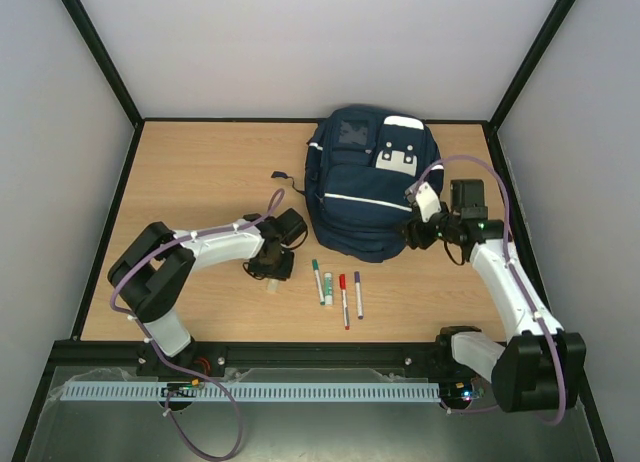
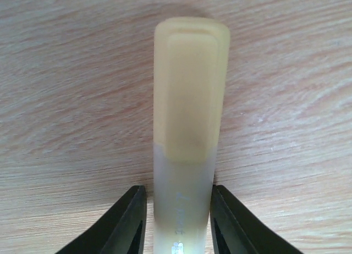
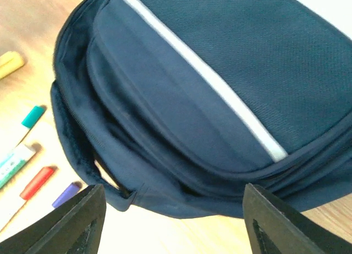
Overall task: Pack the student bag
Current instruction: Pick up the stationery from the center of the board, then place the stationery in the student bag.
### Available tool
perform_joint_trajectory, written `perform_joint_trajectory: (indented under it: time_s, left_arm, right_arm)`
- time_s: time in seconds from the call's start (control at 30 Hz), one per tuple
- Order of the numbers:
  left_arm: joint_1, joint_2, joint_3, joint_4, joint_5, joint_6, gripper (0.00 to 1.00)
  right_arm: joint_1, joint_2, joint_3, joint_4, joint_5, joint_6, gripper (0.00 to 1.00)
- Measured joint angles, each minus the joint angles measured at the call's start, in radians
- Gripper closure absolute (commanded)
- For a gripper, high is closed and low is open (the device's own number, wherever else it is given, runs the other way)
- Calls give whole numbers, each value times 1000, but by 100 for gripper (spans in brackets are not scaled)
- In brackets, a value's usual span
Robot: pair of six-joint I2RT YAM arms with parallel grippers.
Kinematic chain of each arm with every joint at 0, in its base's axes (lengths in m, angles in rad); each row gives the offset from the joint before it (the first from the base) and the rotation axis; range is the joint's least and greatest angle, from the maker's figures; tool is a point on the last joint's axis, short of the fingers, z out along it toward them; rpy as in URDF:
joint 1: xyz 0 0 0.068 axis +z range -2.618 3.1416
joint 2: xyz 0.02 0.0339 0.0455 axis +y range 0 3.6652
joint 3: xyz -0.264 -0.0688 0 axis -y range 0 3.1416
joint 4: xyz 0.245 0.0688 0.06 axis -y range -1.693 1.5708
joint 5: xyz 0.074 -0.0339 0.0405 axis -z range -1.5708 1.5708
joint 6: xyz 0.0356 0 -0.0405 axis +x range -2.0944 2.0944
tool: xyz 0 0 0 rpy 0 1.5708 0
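Top view: the student bag (image 1: 365, 197) is lying flat just ahead of the right gripper (image 1: 413, 234). The left gripper (image 1: 272, 274) is sitting well off to the bag's side, low over a yellow highlighter (image 1: 272, 286). A row of markers (image 1: 343, 300) is lying between the two grippers. You're getting open tabletop (image 1: 200, 172) beyond the left fingers, but the side wall (image 1: 580, 182) is crowding the right arm.

Left wrist: the fingers (image 2: 129, 226) are open astride the highlighter's pale barrel, one each side, w/ the cap pointing away from them. Bare wood is showing all round.

Right wrist: the fingers (image 3: 82, 221) are standing spread wide and holding nothing, w/ the bag's near edge directly ahead btwn them. I'm judging the bag as soft, floppy fabric, prob. light while unpacked, so a grabbed panel will likely be sagging and bunching. You're better off going for a seam or pocket lip. I can't tell whether any zip is open. The markers are lying out past the left finger.
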Motion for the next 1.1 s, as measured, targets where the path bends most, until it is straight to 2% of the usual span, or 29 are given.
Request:
perform_joint_trajectory:
  time_s: [0.17, 0.3, 0.47, 0.67, 0.87, 0.97, 1.1]
  left_arm:
    - [0, 0, -7, 4, 1, 33, 75]
    - [0, -18, -31, 27, -3, 49, 84]
    - [0, -65, -80, 44, -4, 52, 91]
    - [0, -146, -111, 53, 1, 52, 95]
    - [0, -190, -111, 95, 30, 47, 96]
    - [0, -199, -111, 111, 43, 41, 96]
    - [0, -220, -111, 137, 68, 25, 97]
  right_arm:
    - [25, 152, 187, -60, 77, -83, 37]
    - [124, 238, 274, -92, 175, -161, 40]
    - [233, 360, 360, -133, 285, -249, 40]
    - [298, 450, 378, -140, 409, -349, 41]
    - [342, 520, 386, -141, 459, -389, 46]
    - [345, 550, 398, -138, 473, -391, 56]
    - [345, 571, 413, -139, 484, -383, 81]
